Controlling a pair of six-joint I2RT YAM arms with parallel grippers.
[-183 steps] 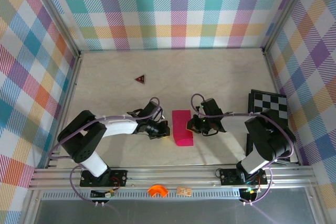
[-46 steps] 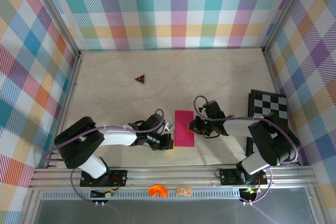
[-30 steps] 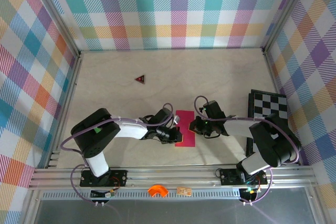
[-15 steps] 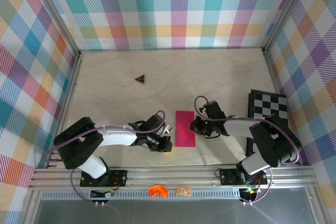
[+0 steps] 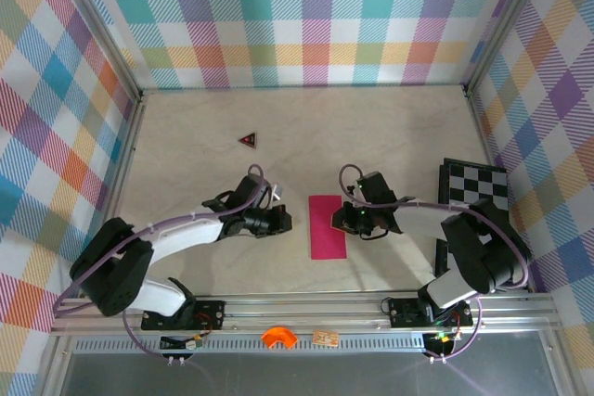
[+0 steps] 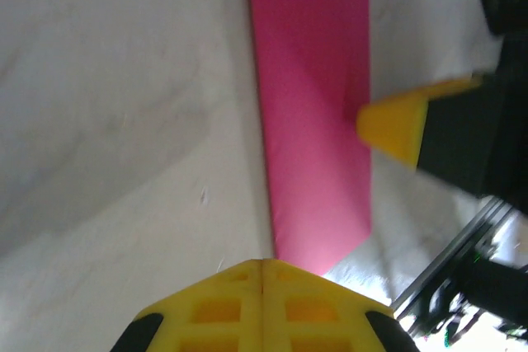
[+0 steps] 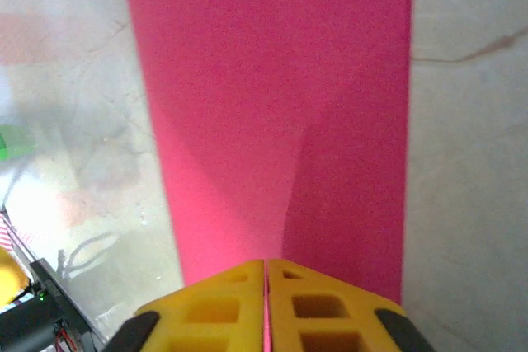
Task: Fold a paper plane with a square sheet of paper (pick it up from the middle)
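Arms bend inward, low over the pale marbled bench (image 5: 195,150). Left gripper (image 5: 281,221), its yellow fingers pressed together, sits just left of the sheet of paper (image 5: 326,229), apart from it. Right gripper (image 5: 345,221), fingers also together, has its tips at the paper's right edge. The paper lies flat, a smooth matte magenta strip, folded narrow.

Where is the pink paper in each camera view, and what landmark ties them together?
Top external: pink paper lies flat mid-table, between the arms.
Left wrist: paper upper centre, running downward.
Right wrist: paper centre, top to near bottom.
Landmark: right gripper at the paper's edge; its yellow fingertip in left wrist.
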